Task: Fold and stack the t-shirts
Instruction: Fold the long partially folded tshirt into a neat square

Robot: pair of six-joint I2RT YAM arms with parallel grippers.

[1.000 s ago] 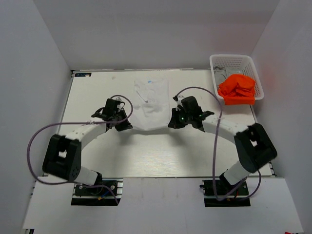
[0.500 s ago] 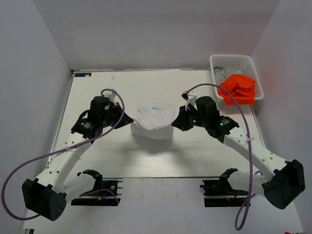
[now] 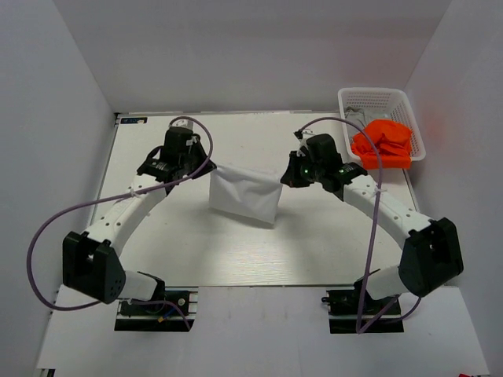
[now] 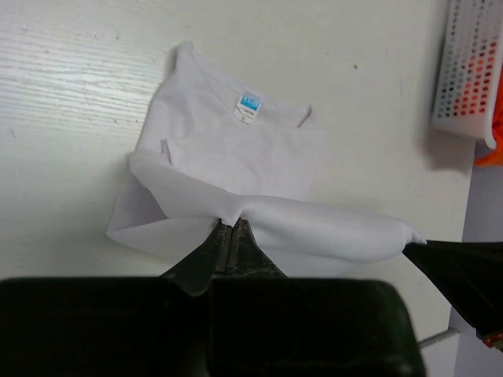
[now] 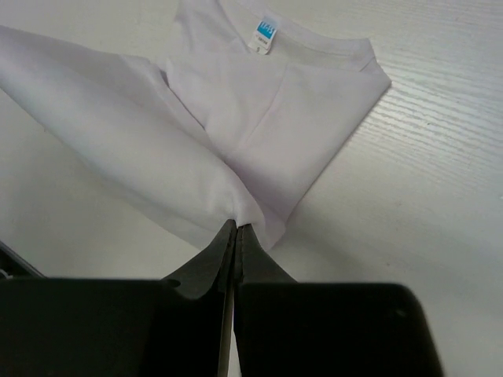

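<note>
The white t-shirt (image 3: 245, 196) lies mid-table, partly folded, its lower edge lifted and stretched between both grippers over its upper part. My left gripper (image 3: 207, 166) is shut on the left corner of that edge (image 4: 228, 220). My right gripper (image 3: 284, 179) is shut on the right corner (image 5: 237, 222). The collar with its blue label (image 4: 250, 103) faces up; it also shows in the right wrist view (image 5: 267, 33). The orange t-shirt (image 3: 382, 143) is heaped in the basket (image 3: 376, 96), with grey cloth (image 3: 356, 119) beside it.
The white lattice basket stands at the table's far right corner and shows in the left wrist view (image 4: 470, 71). White walls enclose the table on three sides. Purple cables loop from both arms.
Both grippers have carried the shirt's lower edge away from the near side towards the far side, over the shirt, and both arms have stretched out with it. The fold has become tauter.
</note>
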